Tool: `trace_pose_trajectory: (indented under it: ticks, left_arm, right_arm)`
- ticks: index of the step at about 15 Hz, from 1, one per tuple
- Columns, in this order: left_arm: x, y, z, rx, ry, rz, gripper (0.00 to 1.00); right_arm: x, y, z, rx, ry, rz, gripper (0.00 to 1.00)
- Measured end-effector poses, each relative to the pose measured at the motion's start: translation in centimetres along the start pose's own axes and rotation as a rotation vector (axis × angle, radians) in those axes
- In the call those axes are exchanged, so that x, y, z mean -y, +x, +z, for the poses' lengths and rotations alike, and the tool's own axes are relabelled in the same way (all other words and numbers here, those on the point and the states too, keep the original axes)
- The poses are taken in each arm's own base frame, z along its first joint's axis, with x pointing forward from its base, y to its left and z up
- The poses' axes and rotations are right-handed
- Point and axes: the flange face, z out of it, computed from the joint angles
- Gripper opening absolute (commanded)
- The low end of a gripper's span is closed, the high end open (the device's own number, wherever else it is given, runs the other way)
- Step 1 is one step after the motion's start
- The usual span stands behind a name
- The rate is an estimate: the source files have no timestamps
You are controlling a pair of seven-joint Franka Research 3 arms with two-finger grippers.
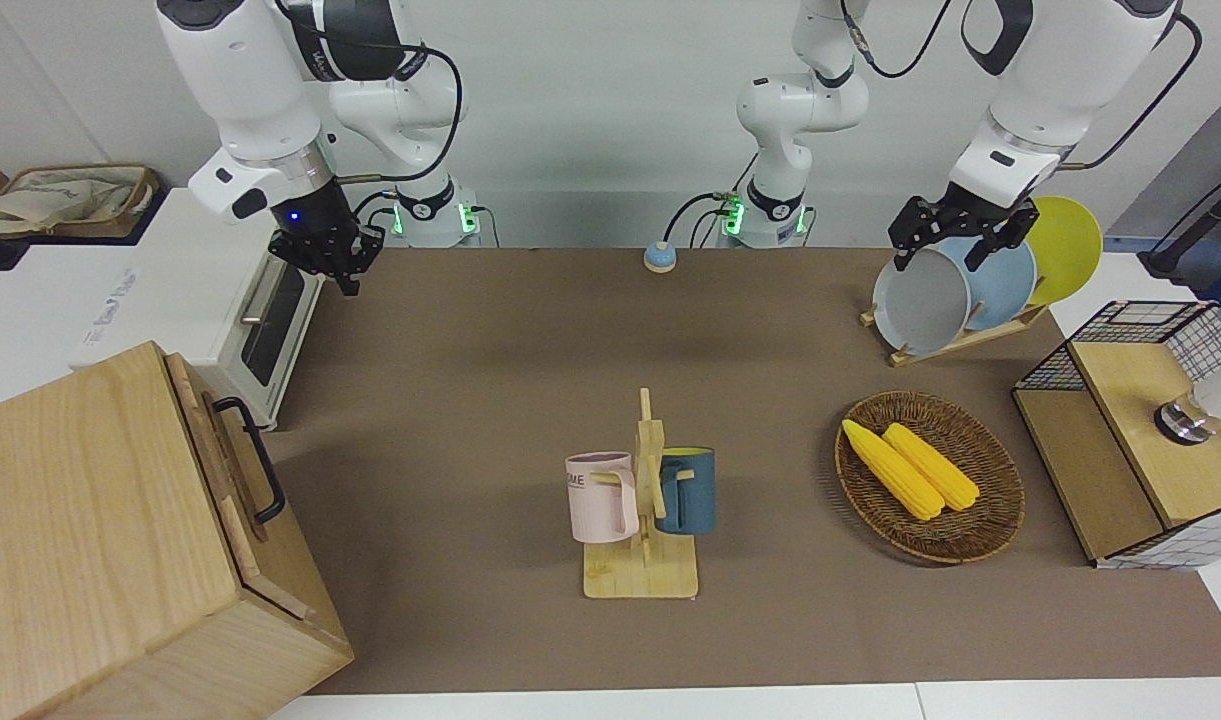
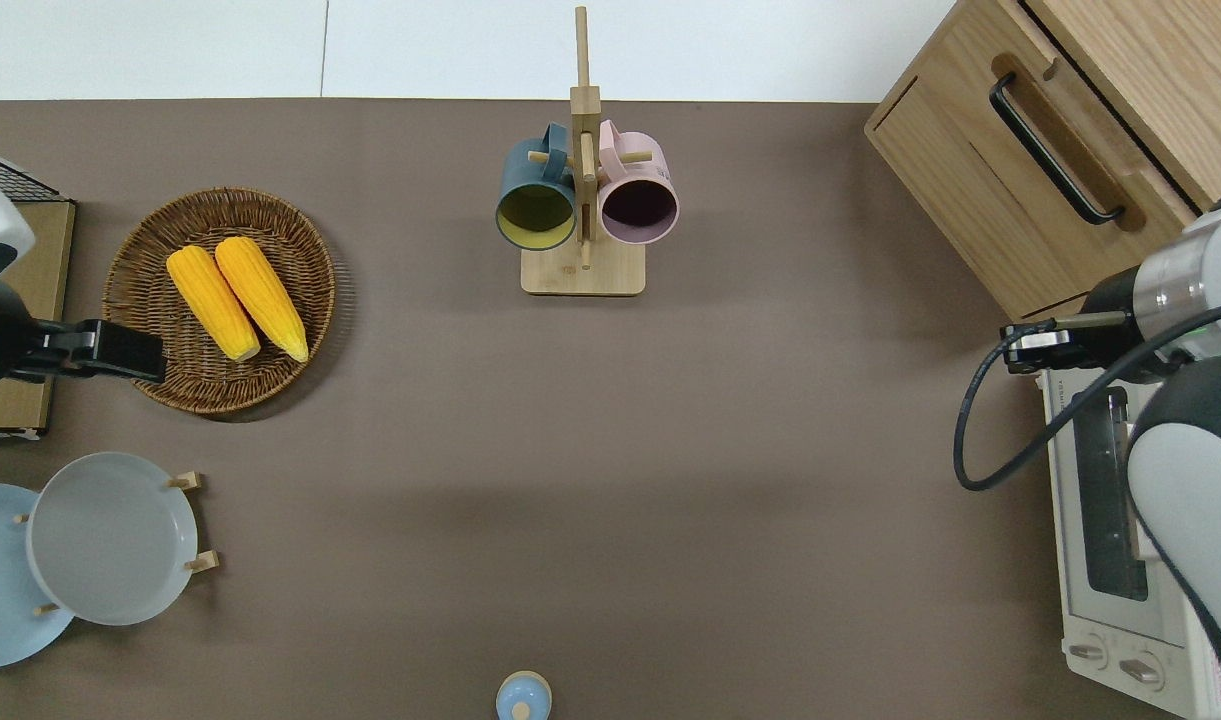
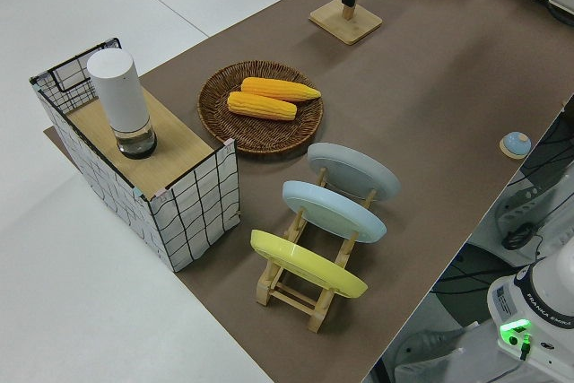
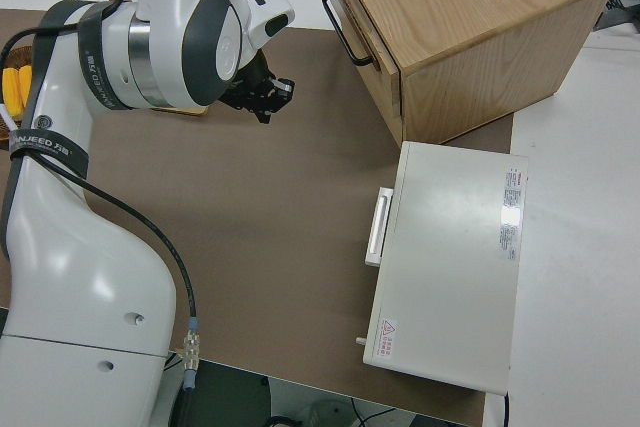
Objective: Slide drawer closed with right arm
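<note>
**Drawer looks in, right hand clear of it**

The cabinet [image 1: 90, 520] sits at the right arm's end of the surface [image 1: 490, 400], turned at an angle, farther from the robots than the oven [image 1: 170, 290]. The drawer [image 1: 225, 450] is in the upper part of its front, and the black handle [image 1: 253, 460] shows in full. The panel looks flush or nearly flush with the cabinet face. I can't tell whether a thin gap is left.

The right hand [image 1: 348, 278] hangs in the air over the oven's corner nearest the cabinet, where the oven meets the bare surface. It is well apart from the drawer and touches nothing. The fingers look pressed together and hold nothing.

Judgement: the push is done or nearly done.

If the drawer needs a final seat:
- Keep the hand narrow and come in square to the panel, on flat wood beside the handle and not on the loop.
- Push along the cabinet's own angle, not along the surface edge, or the drawer could bind or the cabinet could skid.
- Go slowly and stop when the panel meets the face.
- Mind the oven just beside the approach path.

The mug rack [image 1: 642, 500] and the corn basket [image 1: 930, 480] are well apart from all this. The left arm is parked.
</note>
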Motion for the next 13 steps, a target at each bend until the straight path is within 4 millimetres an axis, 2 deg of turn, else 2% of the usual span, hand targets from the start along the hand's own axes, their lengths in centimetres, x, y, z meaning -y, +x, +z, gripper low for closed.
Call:
trace_pose_trajectory:
  ticks: [1, 7, 13]
  left_arm:
    - [0.00, 0.00, 0.00, 0.000, 0.000, 0.000, 0.99]
    - [0.00, 0.00, 0.00, 0.000, 0.000, 0.000, 0.99]
    - [0.00, 0.00, 0.00, 0.000, 0.000, 0.000, 0.99]
  right_arm:
    - [0.12, -0.02, 0.10, 0.002, 0.000, -0.001, 0.986]
    - [0.76, -0.08, 0.33, 0.007, -0.001, 0.008, 0.990]
    - [0.35, 0.00, -0.10, -0.006, -0.042, 0.013, 0.990]
